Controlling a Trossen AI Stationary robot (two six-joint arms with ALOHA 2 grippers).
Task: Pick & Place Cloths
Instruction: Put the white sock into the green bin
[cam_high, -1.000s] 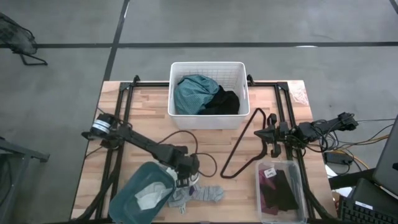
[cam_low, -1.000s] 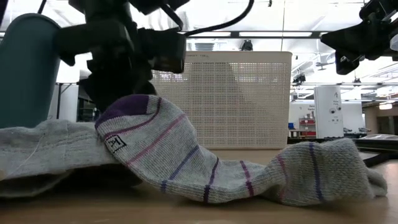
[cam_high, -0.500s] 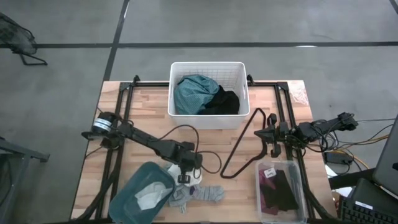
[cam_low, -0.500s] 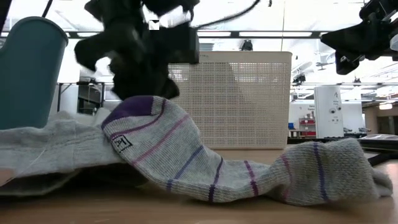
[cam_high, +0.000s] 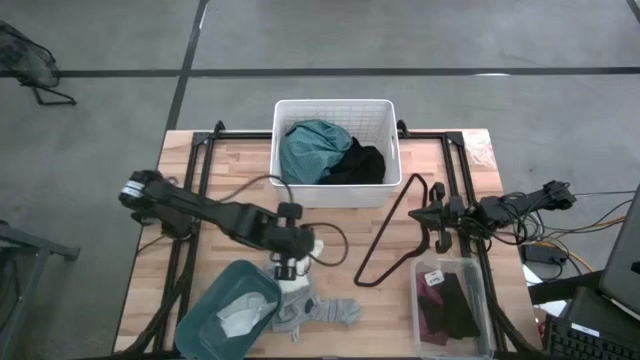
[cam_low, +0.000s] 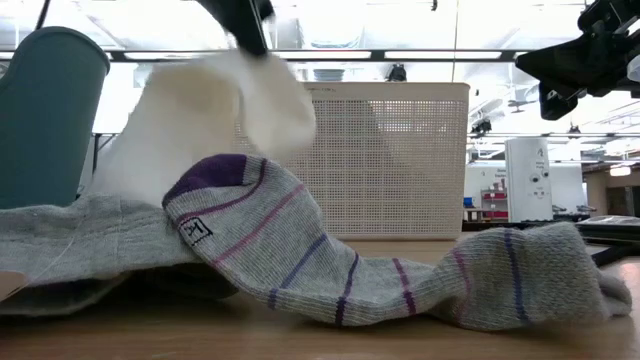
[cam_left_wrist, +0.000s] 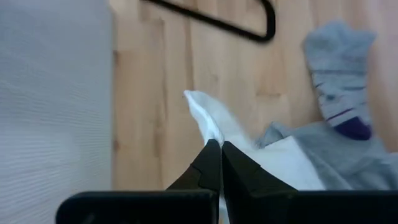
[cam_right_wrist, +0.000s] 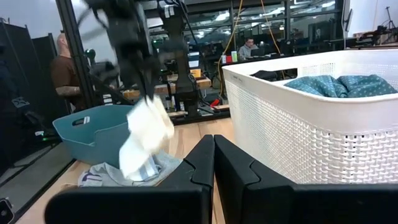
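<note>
A white cloth (cam_low: 215, 115) hangs below my left gripper (cam_high: 290, 267), which is shut on it just right of the teal bin (cam_high: 232, 308). Under the cloth, grey striped socks (cam_high: 322, 311) lie flat on the table near its front edge. The white slatted basket (cam_high: 335, 150) at the far middle holds a teal cloth (cam_high: 312, 148) and a black cloth (cam_high: 360, 163). A clear box (cam_high: 452, 306) at the near right holds maroon and black cloths. My right gripper (cam_high: 432, 218) is shut and empty at the table's right side. My left gripper (cam_left_wrist: 215, 144) pinches a bunched-up part of the white cloth (cam_left_wrist: 208, 132) between its two fingers, coming from above and pointing down. The cloth hangs slack below the fingers. Its lower end (cam_right_wrist: 134, 167) reaches down to the grey socks.
A black clothes hanger (cam_high: 392, 232) lies on the wood between the basket and the clear box. A white piece of cloth (cam_high: 238, 322) lies inside the teal bin. Black frame rails run along the table's left and right sides. People show in the room beyond the table.
My left gripper has taken hold of the white cloth and gone up, slightly toward the far edge. The cloth's upper part has been lifted off the pile and now hangs, while the grey socks have stayed where they were.
</note>
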